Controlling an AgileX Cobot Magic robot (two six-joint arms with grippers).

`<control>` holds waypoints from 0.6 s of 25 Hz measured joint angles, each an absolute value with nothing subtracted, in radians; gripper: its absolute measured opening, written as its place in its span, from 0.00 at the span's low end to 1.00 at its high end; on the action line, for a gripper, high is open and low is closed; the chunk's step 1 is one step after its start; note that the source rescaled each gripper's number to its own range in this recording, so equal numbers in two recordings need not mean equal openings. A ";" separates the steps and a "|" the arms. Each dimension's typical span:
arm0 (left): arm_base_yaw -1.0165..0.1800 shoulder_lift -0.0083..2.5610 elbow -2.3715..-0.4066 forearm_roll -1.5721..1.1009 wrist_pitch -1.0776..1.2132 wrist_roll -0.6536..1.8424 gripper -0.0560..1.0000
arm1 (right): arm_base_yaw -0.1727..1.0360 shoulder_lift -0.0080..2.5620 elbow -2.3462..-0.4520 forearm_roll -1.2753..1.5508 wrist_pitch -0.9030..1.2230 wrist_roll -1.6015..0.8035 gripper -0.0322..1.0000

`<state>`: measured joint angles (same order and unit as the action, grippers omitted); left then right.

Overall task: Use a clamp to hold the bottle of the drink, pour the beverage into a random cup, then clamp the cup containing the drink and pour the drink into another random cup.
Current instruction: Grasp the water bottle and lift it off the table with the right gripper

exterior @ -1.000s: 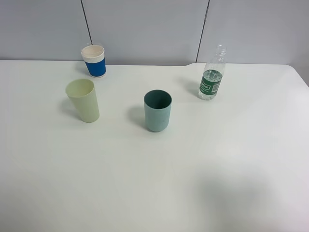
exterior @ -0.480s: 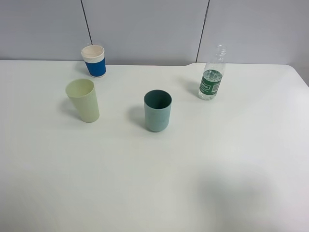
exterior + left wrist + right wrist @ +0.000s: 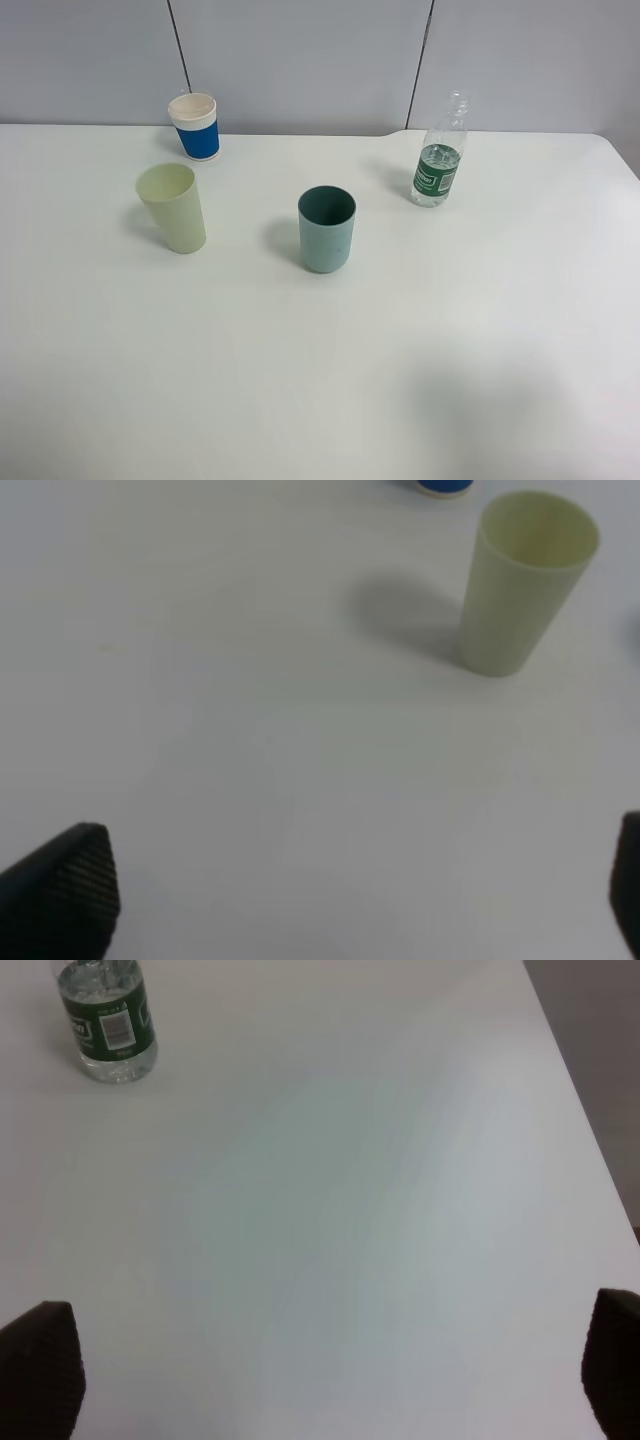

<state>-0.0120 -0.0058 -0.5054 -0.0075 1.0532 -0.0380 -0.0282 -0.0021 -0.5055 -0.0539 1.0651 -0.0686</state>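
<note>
A clear water bottle with a green label (image 3: 438,160) stands uncapped at the back right of the white table; it also shows in the right wrist view (image 3: 106,1018). A teal cup (image 3: 326,229) stands mid-table. A pale green cup (image 3: 172,207) stands at the left and shows in the left wrist view (image 3: 525,580). A blue-and-white paper cup (image 3: 195,125) stands at the back left. My left gripper (image 3: 345,890) is open and empty, well short of the pale green cup. My right gripper (image 3: 328,1360) is open and empty, far from the bottle. Neither gripper shows in the exterior view.
The white table (image 3: 320,380) reaches a grey panel wall at the back. Its right edge (image 3: 590,1140) shows in the right wrist view, with darker floor beyond.
</note>
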 joint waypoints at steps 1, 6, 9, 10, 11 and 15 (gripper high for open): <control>-0.012 -0.006 -0.505 -0.008 1.053 -0.038 1.00 | -0.028 -0.002 -0.505 -0.054 1.065 -0.069 1.00; -0.012 -0.006 -0.505 -0.008 1.053 -0.038 1.00 | -0.028 -0.002 -0.505 -0.054 1.065 -0.069 1.00; -0.012 -0.006 -0.505 -0.008 1.053 -0.038 1.00 | -0.028 -0.002 -0.505 -0.054 1.065 -0.069 1.00; -0.012 -0.006 -0.505 -0.008 1.053 -0.038 1.00 | -0.028 -0.002 -0.505 -0.054 1.065 -0.069 1.00; -0.012 -0.006 -0.505 -0.008 1.053 -0.038 1.00 | -0.028 -0.002 -0.505 -0.054 1.065 -0.069 1.00; -0.012 -0.006 -0.505 -0.008 1.053 -0.038 1.00 | -0.028 -0.002 -0.505 -0.054 1.065 -0.069 1.00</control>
